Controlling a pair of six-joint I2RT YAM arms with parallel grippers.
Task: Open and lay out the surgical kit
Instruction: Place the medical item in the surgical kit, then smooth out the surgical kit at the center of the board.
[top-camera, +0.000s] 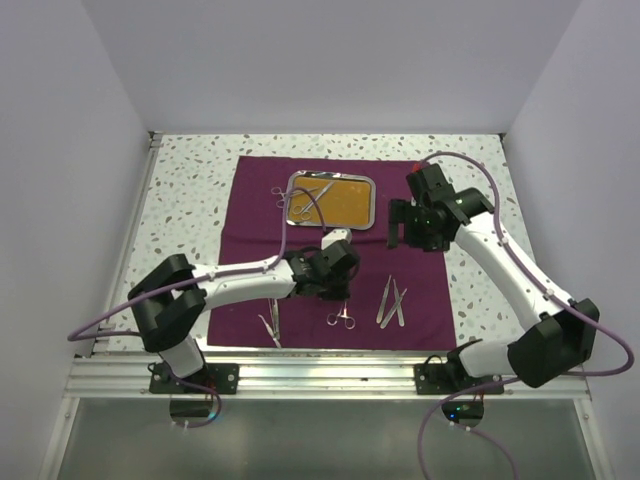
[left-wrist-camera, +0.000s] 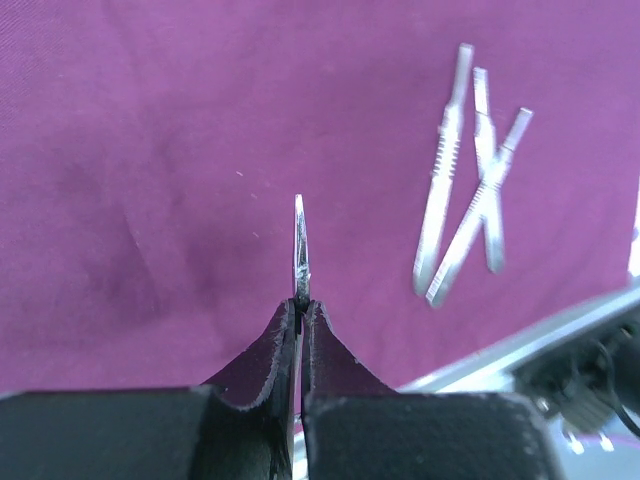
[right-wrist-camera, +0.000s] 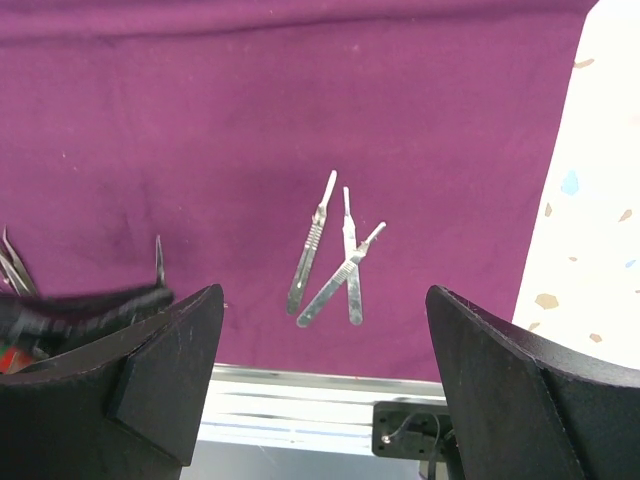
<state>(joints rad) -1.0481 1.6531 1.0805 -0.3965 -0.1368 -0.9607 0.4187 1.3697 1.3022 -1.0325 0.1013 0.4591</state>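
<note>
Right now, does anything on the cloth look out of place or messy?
The three silver handles on the purple cloth lie in a loose crossed pile, one slanting over another, rather than spaced side by side. Nothing looks spilled or damaged.

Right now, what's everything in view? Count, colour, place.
table: one, white speckled, under everything
cloth wrap: one, dark purple, spread flat on table
steel tray: one, silver with orange-brown liner, far centre of cloth
tray instruments: silver, left part of tray; count unclear
flat handles: three, silver, overlapping, near right of cloth
ring-handled instrument: one, silver, pinched in left tool
long instruments: two, silver, near left of cloth
left tool: one, black, shut, over cloth centre
right tool: one, black, open, beside tray's right
</note>
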